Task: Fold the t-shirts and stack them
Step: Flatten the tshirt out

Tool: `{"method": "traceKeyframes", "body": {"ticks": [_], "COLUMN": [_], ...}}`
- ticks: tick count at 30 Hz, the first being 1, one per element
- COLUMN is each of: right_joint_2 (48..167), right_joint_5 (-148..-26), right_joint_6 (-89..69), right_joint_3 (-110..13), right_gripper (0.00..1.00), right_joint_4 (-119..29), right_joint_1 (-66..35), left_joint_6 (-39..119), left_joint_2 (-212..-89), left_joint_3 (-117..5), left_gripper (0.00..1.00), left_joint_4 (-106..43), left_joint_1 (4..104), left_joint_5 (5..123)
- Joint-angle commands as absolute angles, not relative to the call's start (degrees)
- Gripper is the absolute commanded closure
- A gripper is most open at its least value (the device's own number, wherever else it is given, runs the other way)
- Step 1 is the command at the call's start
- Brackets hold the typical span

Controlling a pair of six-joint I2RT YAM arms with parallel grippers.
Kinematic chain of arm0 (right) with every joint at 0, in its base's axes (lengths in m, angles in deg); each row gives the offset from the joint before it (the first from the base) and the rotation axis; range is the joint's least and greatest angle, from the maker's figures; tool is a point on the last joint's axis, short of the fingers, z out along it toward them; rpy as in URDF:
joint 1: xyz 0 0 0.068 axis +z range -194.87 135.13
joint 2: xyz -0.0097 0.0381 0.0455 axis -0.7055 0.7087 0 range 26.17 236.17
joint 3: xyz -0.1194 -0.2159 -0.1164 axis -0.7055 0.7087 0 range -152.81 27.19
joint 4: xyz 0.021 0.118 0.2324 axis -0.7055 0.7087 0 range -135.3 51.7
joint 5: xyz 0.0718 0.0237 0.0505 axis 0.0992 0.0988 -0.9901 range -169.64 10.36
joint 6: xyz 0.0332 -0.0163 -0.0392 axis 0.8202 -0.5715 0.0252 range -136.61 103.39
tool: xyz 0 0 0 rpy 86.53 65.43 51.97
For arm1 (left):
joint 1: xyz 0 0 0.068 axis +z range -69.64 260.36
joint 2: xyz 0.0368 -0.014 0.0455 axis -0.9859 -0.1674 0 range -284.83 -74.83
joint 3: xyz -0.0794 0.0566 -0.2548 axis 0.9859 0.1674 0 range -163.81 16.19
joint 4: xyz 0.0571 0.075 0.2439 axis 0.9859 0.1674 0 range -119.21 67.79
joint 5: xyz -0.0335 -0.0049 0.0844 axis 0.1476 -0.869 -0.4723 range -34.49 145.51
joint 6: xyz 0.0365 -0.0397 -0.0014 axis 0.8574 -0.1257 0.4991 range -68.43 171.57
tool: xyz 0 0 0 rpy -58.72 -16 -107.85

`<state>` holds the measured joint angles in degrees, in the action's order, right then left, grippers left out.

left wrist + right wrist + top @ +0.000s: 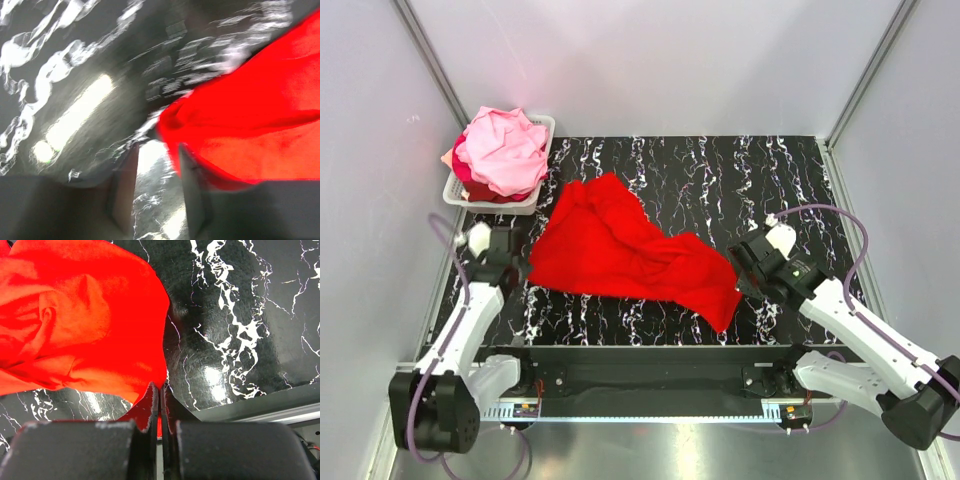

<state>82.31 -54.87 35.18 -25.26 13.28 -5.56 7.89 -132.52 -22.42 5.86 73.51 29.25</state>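
A plain bright red t-shirt (620,250) lies crumpled across the middle of the black marbled table. My right gripper (740,280) is at its right end. In the right wrist view it (161,390) is shut on a fold of the red t-shirt (80,315), with cloth pinched between the jaws. My left gripper (515,268) is at the shirt's left edge. In the blurred left wrist view it (157,170) is open with bare table between the fingers, and the red t-shirt (260,115) edge lies by the right fingertip. Pink and peach t-shirts (505,150) are piled in the basket.
A white slotted basket (525,207) stands at the table's back left corner, beside the left wall. The black marbled table (740,180) is bordered by white walls on three sides and a dark rail along the near edge (650,355).
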Motion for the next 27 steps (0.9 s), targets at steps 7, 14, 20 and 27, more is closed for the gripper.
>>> {"method": "traceKeyframes", "body": {"ticks": [7, 14, 20, 27], "right_joint_2": [79.8, 80.4, 82.1, 82.8], "right_joint_5": [-51.2, -52.3, -53.7, -53.3], "right_joint_6": [37.7, 36.7, 36.0, 34.6], "right_joint_3": [-25.4, -24.2, -23.8, -23.8], "right_gripper": [1.0, 1.0, 1.0, 1.0], "right_joint_4": [15.0, 12.6, 10.8, 10.0], "right_joint_1": [-6.0, -6.0, -6.0, -6.0], "left_joint_6": [6.8, 12.0, 13.2, 13.6], "left_joint_2": [-130.2, -139.5, -152.1, -164.0], "left_joint_3": [-17.4, -26.2, -34.9, -41.7], "left_gripper": [0.28, 0.31, 0.34, 0.39], "left_joint_4": [2.7, 1.8, -0.4, -1.1], "left_joint_1": [80.4, 74.3, 74.0, 72.5], "left_joint_5": [43.6, 38.5, 39.6, 39.7]}}
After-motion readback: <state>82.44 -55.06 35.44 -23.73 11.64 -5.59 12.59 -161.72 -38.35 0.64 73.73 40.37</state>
